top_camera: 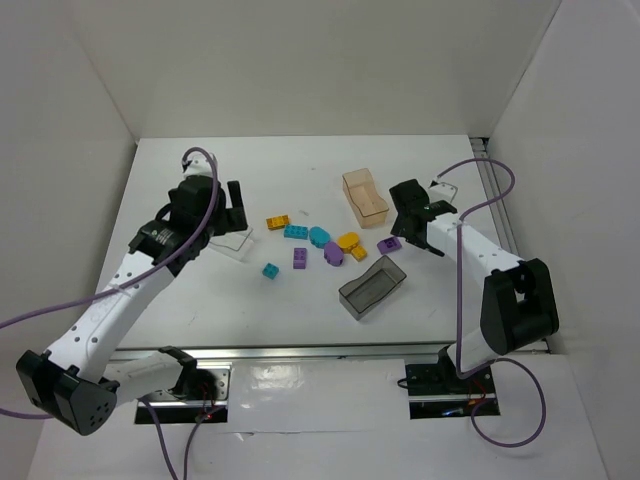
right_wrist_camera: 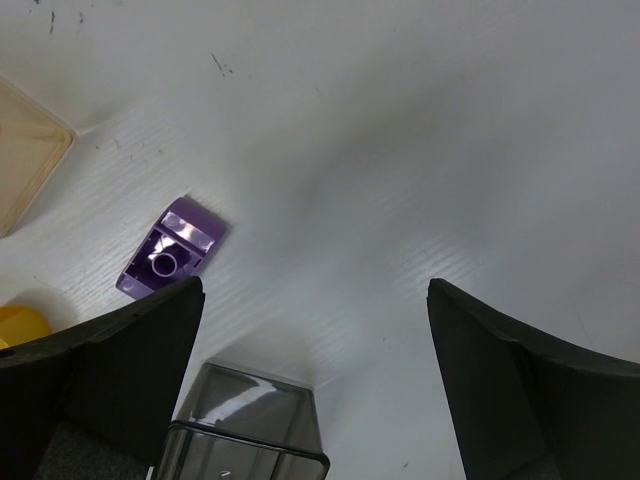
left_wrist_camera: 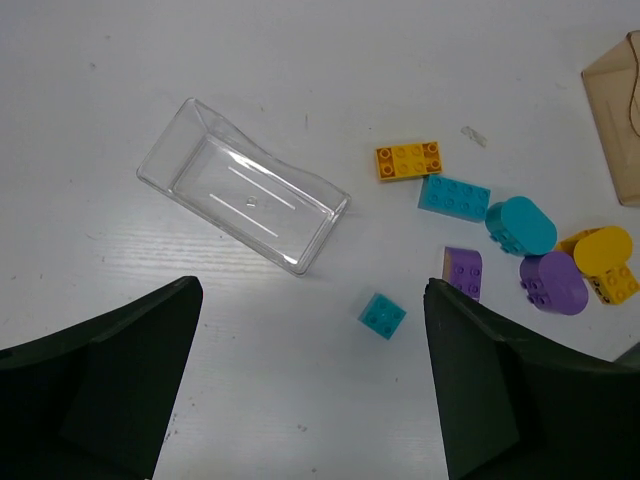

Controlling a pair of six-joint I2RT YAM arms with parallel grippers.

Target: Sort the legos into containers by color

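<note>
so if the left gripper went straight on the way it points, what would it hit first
Probably the bare table, between the clear bin and the small teal brick. The brick lies closest to the line of the left gripper; depth is unclear.

No legible text, labels or nos. anywhere: legos, containers, arms all unmarked.

- Clear bin (left_wrist_camera: 243,200): colourless transparent plastic, glossy, with bright glints.
- Orange-tan bin (top_camera: 364,194): translucent plastic.
- Dark grey bin (right_wrist_camera: 245,430): smoky plastic, shiny.
- Legos (left_wrist_camera: 521,225): smooth, opaque plastic, slight sheen.
- Table (top_camera: 250,300): matt white, faintly scuffed.
</note>
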